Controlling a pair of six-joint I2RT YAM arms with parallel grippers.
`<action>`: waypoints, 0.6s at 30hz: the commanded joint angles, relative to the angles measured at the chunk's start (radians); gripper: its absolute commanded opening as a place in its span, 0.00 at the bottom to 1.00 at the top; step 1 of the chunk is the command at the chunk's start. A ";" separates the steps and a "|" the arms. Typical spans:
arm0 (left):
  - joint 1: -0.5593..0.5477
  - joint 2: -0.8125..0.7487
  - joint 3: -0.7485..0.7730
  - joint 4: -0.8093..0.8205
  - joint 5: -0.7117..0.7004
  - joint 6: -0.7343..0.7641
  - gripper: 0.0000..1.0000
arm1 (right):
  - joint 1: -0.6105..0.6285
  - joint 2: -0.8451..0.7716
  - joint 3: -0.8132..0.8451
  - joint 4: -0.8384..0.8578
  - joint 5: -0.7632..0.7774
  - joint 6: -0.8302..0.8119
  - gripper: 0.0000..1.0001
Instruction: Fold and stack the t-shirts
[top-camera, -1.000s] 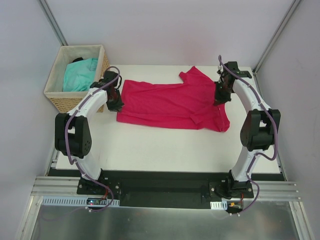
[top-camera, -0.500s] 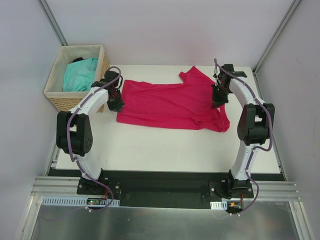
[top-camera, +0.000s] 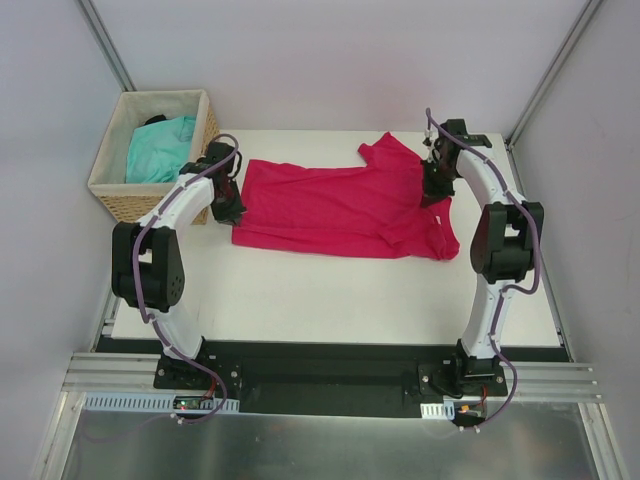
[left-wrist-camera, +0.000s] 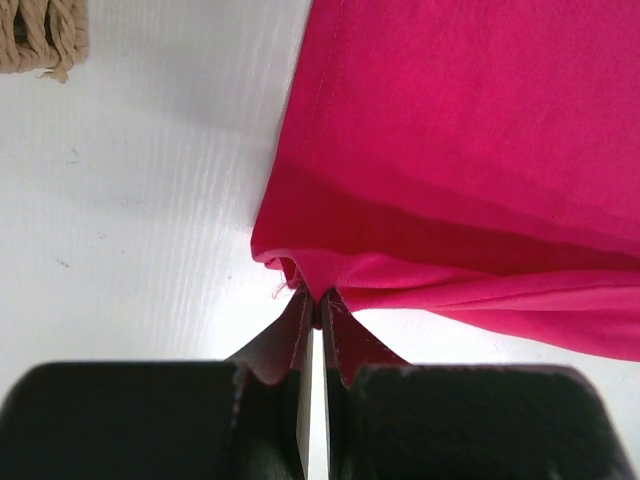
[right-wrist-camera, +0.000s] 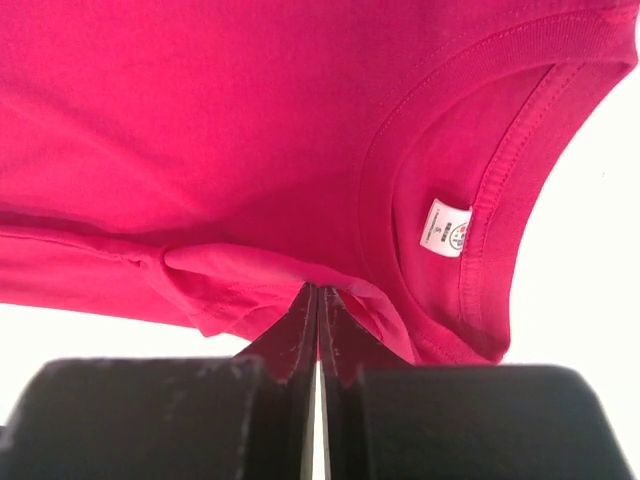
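The crimson-pink t-shirt (top-camera: 340, 205) lies spread across the white table, hem to the left and neck to the right. My left gripper (top-camera: 232, 205) is shut on its near left hem corner (left-wrist-camera: 300, 272), pinching a small fold of cloth at the tips (left-wrist-camera: 318, 300). My right gripper (top-camera: 435, 190) is shut on the shirt's shoulder edge (right-wrist-camera: 250, 275), next to the collar with its small white neck label (right-wrist-camera: 446, 228). A turquoise t-shirt (top-camera: 160, 148) lies crumpled in the wicker basket.
The woven wicker basket (top-camera: 120, 200) stands at the table's back left corner, close beside my left arm; its corner shows in the left wrist view (left-wrist-camera: 40, 35). White walls enclose the table on three sides.
My right gripper has moved slightly left and down with the shoulder edge, pulling that side of the shirt a little. The left gripper has barely moved.
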 joint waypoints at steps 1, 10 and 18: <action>0.011 0.001 0.025 -0.033 -0.029 0.026 0.00 | 0.005 0.023 0.059 -0.015 -0.003 -0.017 0.01; 0.011 0.036 0.065 -0.052 -0.022 0.024 0.00 | 0.007 0.089 0.119 -0.022 0.008 -0.020 0.01; 0.011 0.068 0.100 -0.065 -0.026 0.024 0.00 | 0.004 0.076 0.133 -0.022 0.074 -0.013 0.01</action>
